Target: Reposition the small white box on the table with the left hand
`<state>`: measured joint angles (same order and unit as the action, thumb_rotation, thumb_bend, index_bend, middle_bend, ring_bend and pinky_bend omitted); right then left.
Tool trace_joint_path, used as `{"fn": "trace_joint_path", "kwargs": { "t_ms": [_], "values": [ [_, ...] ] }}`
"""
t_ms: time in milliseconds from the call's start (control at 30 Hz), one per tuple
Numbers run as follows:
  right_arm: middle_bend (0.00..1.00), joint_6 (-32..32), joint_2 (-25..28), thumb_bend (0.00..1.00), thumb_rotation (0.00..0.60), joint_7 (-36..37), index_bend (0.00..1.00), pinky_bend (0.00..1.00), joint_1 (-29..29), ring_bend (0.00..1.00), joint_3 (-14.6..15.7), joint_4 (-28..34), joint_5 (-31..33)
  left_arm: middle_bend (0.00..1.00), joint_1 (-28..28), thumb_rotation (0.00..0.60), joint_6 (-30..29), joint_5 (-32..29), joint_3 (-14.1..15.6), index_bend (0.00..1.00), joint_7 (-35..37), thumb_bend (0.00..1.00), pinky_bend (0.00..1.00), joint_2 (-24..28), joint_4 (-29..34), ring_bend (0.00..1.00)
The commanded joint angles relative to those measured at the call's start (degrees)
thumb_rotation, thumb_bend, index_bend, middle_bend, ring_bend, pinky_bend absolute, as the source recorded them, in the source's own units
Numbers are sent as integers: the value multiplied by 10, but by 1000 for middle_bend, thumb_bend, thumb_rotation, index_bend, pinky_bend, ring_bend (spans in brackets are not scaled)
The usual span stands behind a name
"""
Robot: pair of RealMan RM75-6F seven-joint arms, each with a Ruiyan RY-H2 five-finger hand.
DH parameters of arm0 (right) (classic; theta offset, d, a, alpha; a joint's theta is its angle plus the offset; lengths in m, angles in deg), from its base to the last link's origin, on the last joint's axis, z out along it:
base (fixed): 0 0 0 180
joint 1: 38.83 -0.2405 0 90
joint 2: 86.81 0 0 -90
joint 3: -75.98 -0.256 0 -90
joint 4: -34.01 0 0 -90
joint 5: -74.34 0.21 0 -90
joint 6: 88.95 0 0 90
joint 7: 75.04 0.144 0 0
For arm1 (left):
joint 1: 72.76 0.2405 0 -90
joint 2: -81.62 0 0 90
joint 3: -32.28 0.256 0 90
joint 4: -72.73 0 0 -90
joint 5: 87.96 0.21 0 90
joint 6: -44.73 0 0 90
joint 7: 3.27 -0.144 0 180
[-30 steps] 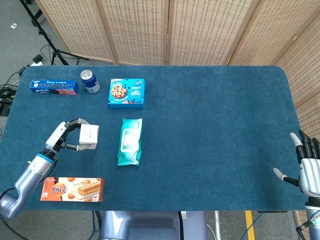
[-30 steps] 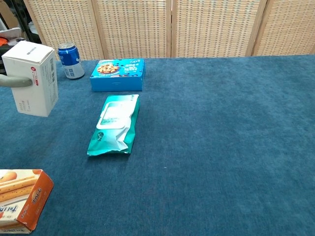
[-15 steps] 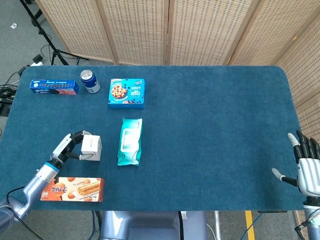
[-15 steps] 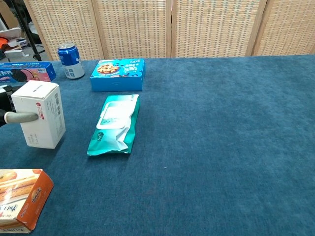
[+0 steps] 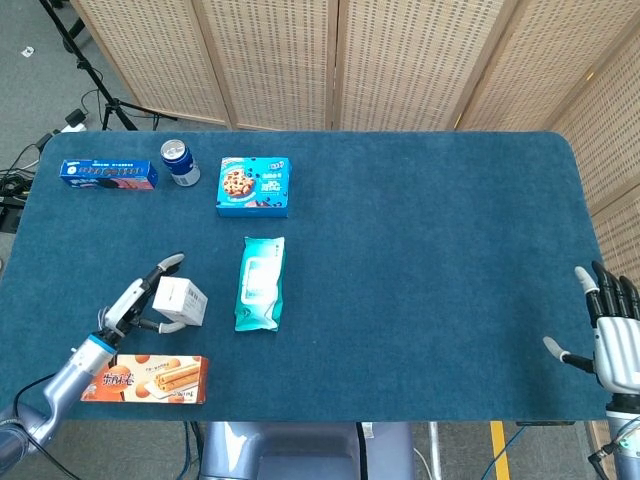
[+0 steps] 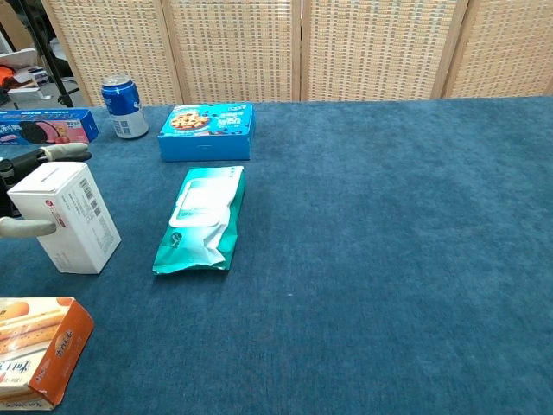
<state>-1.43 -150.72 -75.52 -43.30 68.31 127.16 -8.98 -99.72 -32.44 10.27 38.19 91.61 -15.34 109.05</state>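
The tabletop (image 5: 430,250) is covered in blue cloth and carries the packages and the can. At its far left lie a long blue biscuit box (image 5: 108,175), a blue can (image 5: 181,163) standing upright with its top shut, and a square blue cookie box (image 5: 254,187); all the packages look sealed, so their contents cannot be seen. A teal wipes pack (image 5: 261,283) lies flat near the middle left, its long axis running from the near edge toward the far one. An orange wafer box (image 5: 146,379) lies at the near left edge; the chest view cuts off most of it.

The white box (image 5: 181,301) stands on the tabletop just left of the wipes pack and beyond the wafer box, apart from both. It is turned at a slant to the table edges, and in the chest view its barcode face points toward the wipes pack while it sits slightly tilted.

The left hand (image 5: 138,306) is at the box's left side with its fingers spread around it: one finger (image 6: 59,152) reaches past the box's far side and another lies against the near face. Whether they still press the box cannot be told. The chest view crops the hand at the frame's left edge.

The right hand (image 5: 612,335) hangs at the near right corner, fingers apart, holding nothing.
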Motion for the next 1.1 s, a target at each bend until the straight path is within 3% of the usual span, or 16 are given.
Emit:
{"fn": "trace_joint_path", "kwargs": {
  "t_ms": [33, 167, 267, 400, 533, 633, 833, 1100],
  "values": [
    [0, 2, 0, 0, 600, -1, 0, 0, 0, 0, 0, 2, -2, 0, 20, 600, -46, 4, 2, 0, -28, 106, 0, 6, 7, 0],
    [0, 5, 1, 0, 600, -1, 0, 0, 2, 0, 0, 4, -2, 0, 42, 600, -112, 13, 2, 0, -95, 107, 0, 23, 18, 0],
    [0, 5, 2, 0, 600, 0, 0, 0, 2, 0, 1, 5, -4, 0, 58, 600, -173, 11, -15, 0, -191, 105, 0, 39, 38, 0],
    [0, 7, 3, 0, 600, 2, 0, 0, 3, 0, 2, 6, -6, 0, 72, 600, -203, 22, -11, 0, -317, 101, 0, 99, 126, 0],
    [0, 8, 5, 0, 600, 5, 0, 0, 4, 0, 2, 6, -6, 0, 67, 600, -167, 24, -2, 0, -462, 101, 0, 184, 259, 0],
    [0, 10, 6, 0, 600, 9, 0, 0, 5, 0, 2, 8, -7, 0, 52, 600, -109, 6, -7, 0, -599, 101, 0, 257, 413, 0],
    [0, 10, 8, 0, 600, 12, 0, 0, 6, 0, 1, 8, -6, 0, 15, 600, 10, -55, -20, 0, -769, 98, 0, 341, 596, 0],
    [0, 8, 10, 0, 600, 17, 0, 0, 5, 0, -1, 8, -2, 0, -26, 600, 119, -175, -57, 0, -906, 97, 0, 362, 673, 0]
  ]
}}
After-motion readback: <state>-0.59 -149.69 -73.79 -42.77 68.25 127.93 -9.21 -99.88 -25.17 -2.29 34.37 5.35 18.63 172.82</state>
